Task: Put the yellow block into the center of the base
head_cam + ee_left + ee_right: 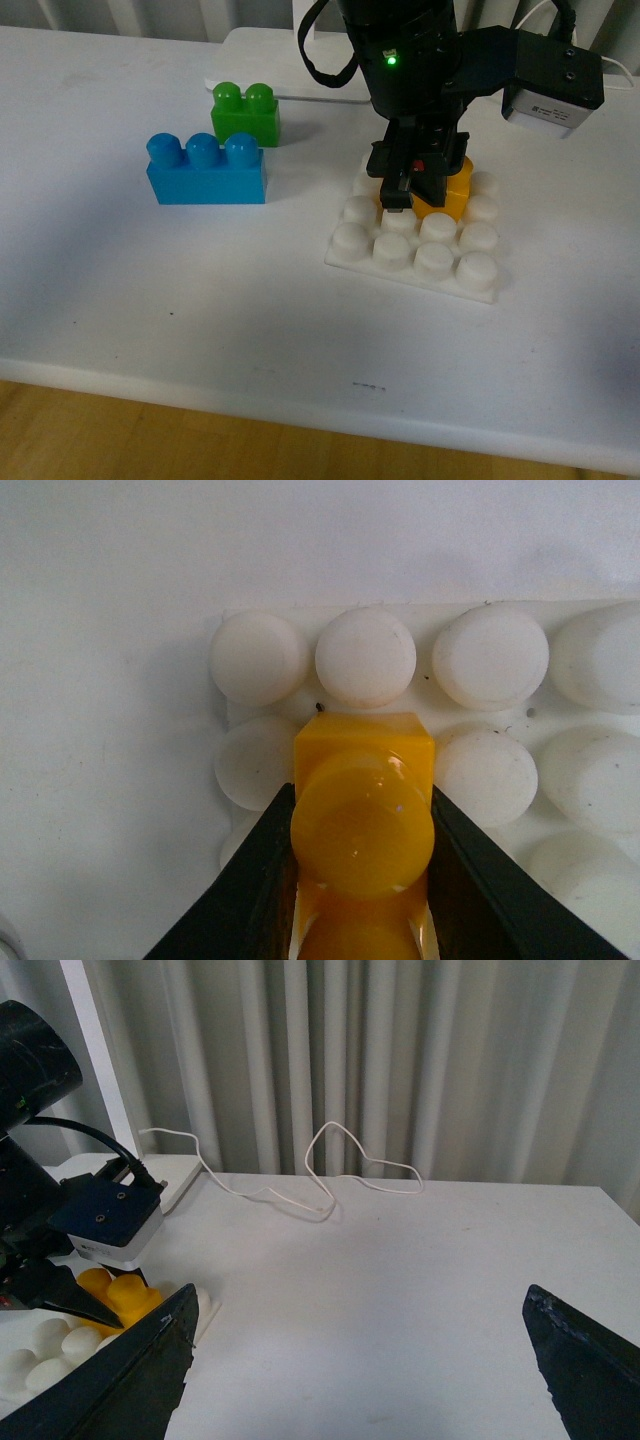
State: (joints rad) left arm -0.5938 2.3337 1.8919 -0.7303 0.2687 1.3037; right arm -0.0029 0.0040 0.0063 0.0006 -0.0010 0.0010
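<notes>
Setting: robot test bench, likely lab. White table (200, 300), pale curtain (400, 1060) behind, loose white cable (340, 1160), toy bricks (206, 170), wood floor (150, 440).

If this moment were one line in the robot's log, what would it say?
left gripper: shut on yellow block | block: over base middle | right gripper: open, idle | seating: cannot tell

The left end effector (412, 190) stands over the base (352, 255), with the yellow block (452, 192) between its fingers (250, 890), seated among the base's inner studs. Two rows of studs lie in front of the end effector. To its left on the surface (180, 310) sit the blue brick (205, 170) and, behind that, the green brick (246, 113). The right end effector (360, 1360) hangs well apart, over bare surface.
</notes>
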